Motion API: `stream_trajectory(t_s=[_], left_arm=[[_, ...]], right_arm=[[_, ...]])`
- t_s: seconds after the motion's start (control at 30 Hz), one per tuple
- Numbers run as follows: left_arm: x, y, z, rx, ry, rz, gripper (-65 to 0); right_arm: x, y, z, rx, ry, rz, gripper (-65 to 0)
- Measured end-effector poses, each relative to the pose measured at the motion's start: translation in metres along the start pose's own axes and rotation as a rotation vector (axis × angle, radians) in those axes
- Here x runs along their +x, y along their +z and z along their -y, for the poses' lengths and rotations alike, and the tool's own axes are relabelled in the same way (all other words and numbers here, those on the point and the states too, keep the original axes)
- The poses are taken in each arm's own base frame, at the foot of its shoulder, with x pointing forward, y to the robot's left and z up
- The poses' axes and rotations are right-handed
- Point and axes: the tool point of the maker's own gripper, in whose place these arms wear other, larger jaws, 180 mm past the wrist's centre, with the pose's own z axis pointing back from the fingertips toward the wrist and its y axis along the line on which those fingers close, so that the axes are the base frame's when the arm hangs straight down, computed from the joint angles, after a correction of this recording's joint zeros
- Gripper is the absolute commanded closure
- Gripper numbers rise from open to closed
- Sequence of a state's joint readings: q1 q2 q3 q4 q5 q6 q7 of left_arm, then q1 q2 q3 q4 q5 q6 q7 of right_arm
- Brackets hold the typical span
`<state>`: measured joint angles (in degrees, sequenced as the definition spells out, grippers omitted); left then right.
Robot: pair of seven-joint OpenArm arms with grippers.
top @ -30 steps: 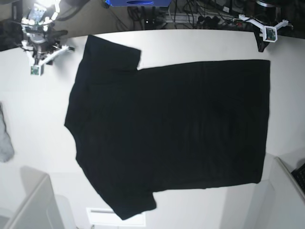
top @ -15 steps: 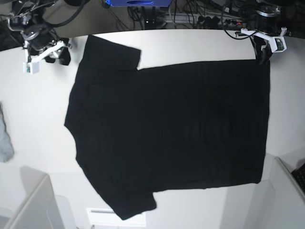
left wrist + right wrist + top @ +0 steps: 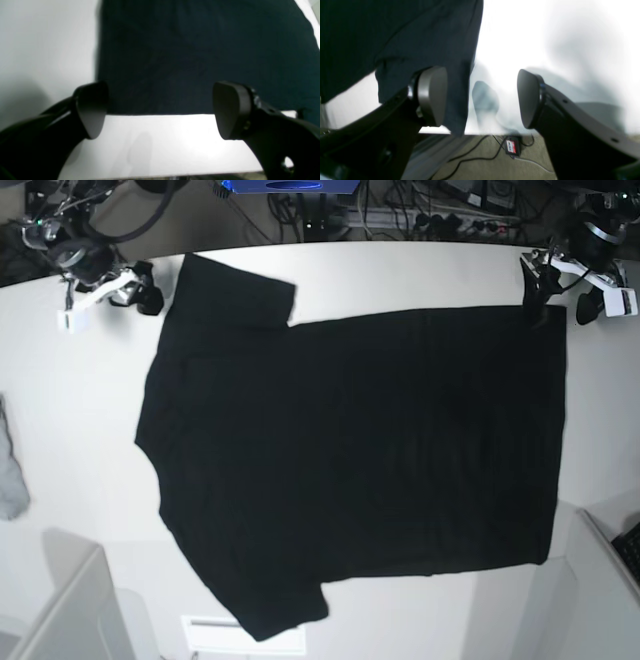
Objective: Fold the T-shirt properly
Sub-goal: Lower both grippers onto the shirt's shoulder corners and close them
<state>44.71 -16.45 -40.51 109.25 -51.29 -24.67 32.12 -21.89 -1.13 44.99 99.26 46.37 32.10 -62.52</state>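
- The T-shirt (image 3: pixel 350 450) lies spread flat on the white tabletop (image 3: pixel 80 430), plain black side up, collar end toward the base view's left and hem toward its right.
- One sleeve (image 3: pixel 235 290) points to the far edge, the other (image 3: pixel 275 605) to the near edge.
- The left tool (image 3: pixel 160 110) hangs at the far hem corner with its pads wide apart; one pad (image 3: pixel 92 107) is over the shirt's edge, the other (image 3: pixel 230 110) over the cloth near the hem, and nothing is held.
- The right tool (image 3: pixel 482 97) stands at the far sleeve, also wide apart; its one pad (image 3: pixel 432 95) is in front of the sleeve cloth, the other (image 3: pixel 527 97) over bare tabletop. I cannot tell whether the pad touches the cloth.
- A small grey cloth (image 3: pixel 10 470) lies at the left margin, well apart from the shirt.
- Cables (image 3: pixel 475 155) run over the floor beyond the tabletop's edge.
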Motion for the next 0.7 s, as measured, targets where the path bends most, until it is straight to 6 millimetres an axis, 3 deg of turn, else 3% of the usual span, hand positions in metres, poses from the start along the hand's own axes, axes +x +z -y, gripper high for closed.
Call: stream_trajectory(t_s=[0.17, 0.33, 0.7], left_arm=[[0.012, 0.009, -0.031, 0.044, -0.058, -0.028, -62.4], [-0.005, 0.012, -0.061, 0.090, -0.006, -0.079, -62.4], [-0.013, 0.011, -0.063, 0.083, 0.005, -0.093, -62.4]], right_arm=[[-0.006, -0.006, 0.003, 0.007, -0.027, -0.018, -39.8], [-0.006, -0.014, -0.009, 0.039, 0.002, -0.032, -39.8], [-0.012, -0.027, -0.015, 0.093, -0.040, -0.040, -39.8]])
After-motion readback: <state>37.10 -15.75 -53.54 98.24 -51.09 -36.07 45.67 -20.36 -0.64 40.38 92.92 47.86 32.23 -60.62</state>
